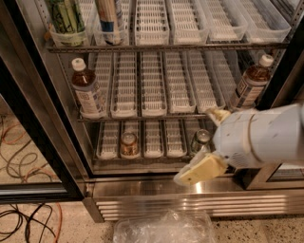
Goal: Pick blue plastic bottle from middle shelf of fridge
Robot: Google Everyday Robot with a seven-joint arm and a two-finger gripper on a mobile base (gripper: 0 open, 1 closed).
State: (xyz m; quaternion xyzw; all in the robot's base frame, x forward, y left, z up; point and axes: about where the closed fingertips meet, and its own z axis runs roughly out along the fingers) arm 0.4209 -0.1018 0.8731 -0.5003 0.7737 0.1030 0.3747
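We look down into an open fridge (142,187) with wire shelves and a black door frame (38,118) running down the left.

On the middle shelf (153,85), long white slotted trays lie side by side. The blue plastic bottle (88,91) stands upright at the near end of the leftmost tray. It has a white cap, brown drink and a pale label with dark print. Nothing touches it. A second bottle of the same kind (251,81) stands at the far right end of this shelf, just left of the dark frame on the right.

The upper shelf holds a green-labelled bottle (66,14) at the left, and beside it a bottle with a blue and white label (109,19).

On the lowest shelf, a gold can (128,144) sits in the second tray from the left. A silver-topped can (201,139) sits further right.

The robot's thick white arm (266,135) comes in from the right edge, in front of the lower right part of the fridge. Its cream-coloured gripper (200,169) hangs low, near the steel sill and just in front of the silver-topped can. It is well apart from the blue plastic bottle, and it holds nothing that we can see. It is fully open.

Below the sill runs a slatted steel grille (166,207). A crumpled clear plastic bag (164,228) lies on the speckled floor in front of it. Orange and black cables (23,156) trail across the floor at the left.
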